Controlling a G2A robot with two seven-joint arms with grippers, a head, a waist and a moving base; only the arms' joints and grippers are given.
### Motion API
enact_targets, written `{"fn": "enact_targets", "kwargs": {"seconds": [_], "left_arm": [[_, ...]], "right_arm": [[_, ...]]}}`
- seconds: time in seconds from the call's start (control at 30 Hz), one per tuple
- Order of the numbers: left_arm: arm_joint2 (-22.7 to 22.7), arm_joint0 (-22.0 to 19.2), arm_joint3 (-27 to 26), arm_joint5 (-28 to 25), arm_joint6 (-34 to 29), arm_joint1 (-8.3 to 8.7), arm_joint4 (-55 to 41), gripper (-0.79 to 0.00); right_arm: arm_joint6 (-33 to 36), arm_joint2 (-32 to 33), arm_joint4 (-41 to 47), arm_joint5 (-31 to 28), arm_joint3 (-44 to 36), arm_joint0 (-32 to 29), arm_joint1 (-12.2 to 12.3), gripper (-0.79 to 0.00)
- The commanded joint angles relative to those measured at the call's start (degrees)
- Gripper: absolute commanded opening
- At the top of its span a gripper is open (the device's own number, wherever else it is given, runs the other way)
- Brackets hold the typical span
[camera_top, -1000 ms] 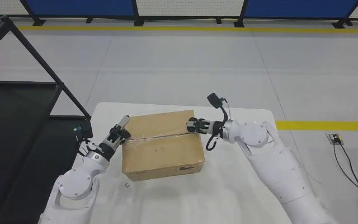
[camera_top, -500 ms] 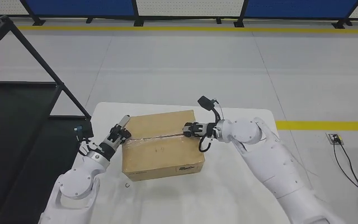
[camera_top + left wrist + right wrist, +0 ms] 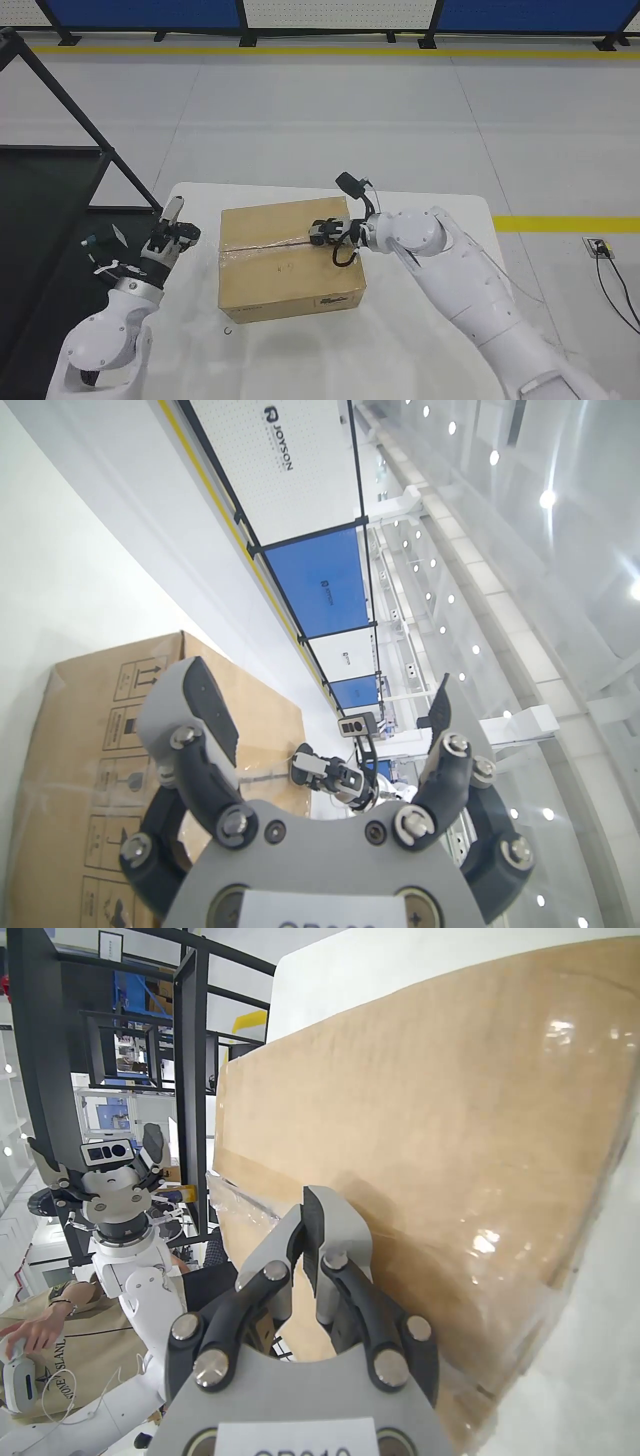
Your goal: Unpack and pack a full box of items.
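A closed cardboard box sits in the middle of the white table, with clear tape along its top seam. My right gripper lies over the box top on that seam, shut, with its fingertips pressed together just above the cardboard and crinkled tape ahead of them. My left gripper is off the box's left side, apart from it and open; its fingers frame the box's printed side and the far right gripper.
A black metal frame stands off the table's left edge, close behind the left arm. A small dark ring-like bit lies on the table near the box's front left corner. Bare table stretches in front of and right of the box.
My right gripper has slid leftward along the box's top seam. The left gripper has drawn back from the box's left edge, farther left.
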Motion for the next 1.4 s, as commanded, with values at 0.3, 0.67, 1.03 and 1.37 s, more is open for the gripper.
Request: {"fn": "enact_targets", "kwargs": {"seconds": [0.3, 0.67, 1.03, 1.37], "left_arm": [[-8.0, 9.3, -4.4, -4.6, 2.7, 0.11, -5.9, 0.000], [-14.2, 19.0, -8.9, -10.3, 5.0, -0.26, -10.2, 0.000], [-17.0, 24.1, -9.5, -13.7, 5.4, -0.66, -12.7, 0.000], [-18.9, 27.5, -8.7, -16.7, 5.9, -1.11, -14.4, 0.000]], "right_arm": [[-0.1, -4.9, 2.0, 0.8, 5.0, 3.6, -3.8, -0.785], [-2.4, -9.6, 5.1, 0.8, 10.4, 6.7, -8.9, -0.785], [-4.8, -13.0, 8.8, -1.4, 16.4, 9.0, -14.8, -0.785], [-5.6, -16.6, 9.8, -3.4, 22.0, 10.8, -20.8, -0.785]]}}
